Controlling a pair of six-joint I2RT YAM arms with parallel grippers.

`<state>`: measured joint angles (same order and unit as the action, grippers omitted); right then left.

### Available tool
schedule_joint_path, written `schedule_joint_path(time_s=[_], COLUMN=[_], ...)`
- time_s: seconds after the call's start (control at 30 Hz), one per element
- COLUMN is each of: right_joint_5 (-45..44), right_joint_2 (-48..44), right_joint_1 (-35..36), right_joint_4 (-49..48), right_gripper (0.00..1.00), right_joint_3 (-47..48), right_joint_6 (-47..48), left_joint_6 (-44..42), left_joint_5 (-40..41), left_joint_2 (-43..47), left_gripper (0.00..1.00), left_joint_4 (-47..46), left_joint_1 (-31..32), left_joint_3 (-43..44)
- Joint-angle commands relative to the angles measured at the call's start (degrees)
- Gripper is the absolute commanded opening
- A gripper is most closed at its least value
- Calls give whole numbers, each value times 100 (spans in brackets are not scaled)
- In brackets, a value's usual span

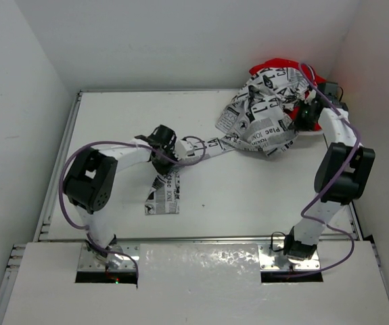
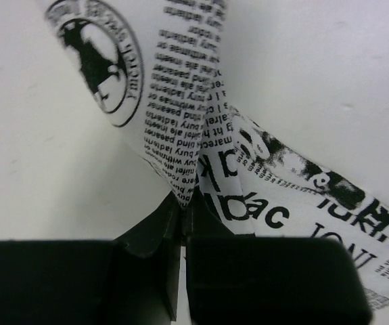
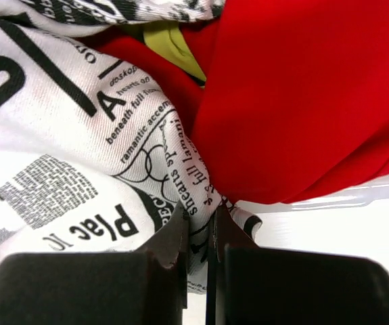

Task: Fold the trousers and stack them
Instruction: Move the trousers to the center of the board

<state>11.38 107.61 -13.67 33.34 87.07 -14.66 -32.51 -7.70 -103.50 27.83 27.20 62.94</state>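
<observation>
The newspaper-print trousers (image 1: pixel 262 122) lie bunched at the back right of the table, with one leg (image 1: pixel 164 193) stretched to the left and draped down toward the front. My left gripper (image 1: pixel 162 150) is shut on that leg; in the left wrist view the printed cloth (image 2: pixel 180 101) rises from between the closed jaws of this gripper (image 2: pixel 182 206). My right gripper (image 1: pixel 307 115) is shut on an edge of the bunched trousers (image 3: pixel 79 156); the right wrist view shows cloth pinched in the gripper (image 3: pixel 204 220).
A red garment (image 1: pixel 279 68) lies under the trousers in the back right corner and fills the upper right of the right wrist view (image 3: pixel 302 101), with a yellow-green cloth (image 3: pixel 174 47) beside it. White walls close in the table (image 1: pixel 113 122) on three sides.
</observation>
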Motion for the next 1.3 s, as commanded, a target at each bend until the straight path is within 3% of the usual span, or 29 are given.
schedule_joint_path(time_s=[0.0,0.13,0.5,0.73,0.8,0.83,0.93,1.07,1.1,1.27], right_joint_5=[523,322,532,392,400,435,585,523,576,410], right_joint_2=[-381,-890,-1884,-1640,-1446,-1349,-1164,-1023,-988,-707], right_joint_1=[102,102,145,137,137,145,137,-135,-197,-382], right_joint_4=[-126,-30,-206,-153,-4,66,146,164,190,313], right_gripper=[0,0,0,0,12,38,74,80,80,78], right_joint_3=[29,423,1734,865,760,768,654,610,636,820], right_joint_6=[-291,-284,-477,-310,-284,-275,-205,-274,-327,-424], left_joint_6=[69,201,597,702,720,711,624,921,983,878], left_joint_5=[85,146,-99,-144,-126,-74,635,666,604,455], left_joint_2=[84,251,471,691,735,787,884,885,824,955], left_gripper=[0,0,0,0,0,0,0,0,0,0], left_joint_4=[3,-59,-287,-437,-454,-454,-515,-411,-323,64], left_joint_1=[-443,-856,-866,-857,-857,-866,-1014,-2233,-2898,-4528], left_joint_3=[612,1280,2627,2469,2347,2302,2179,2766,2968,4171])
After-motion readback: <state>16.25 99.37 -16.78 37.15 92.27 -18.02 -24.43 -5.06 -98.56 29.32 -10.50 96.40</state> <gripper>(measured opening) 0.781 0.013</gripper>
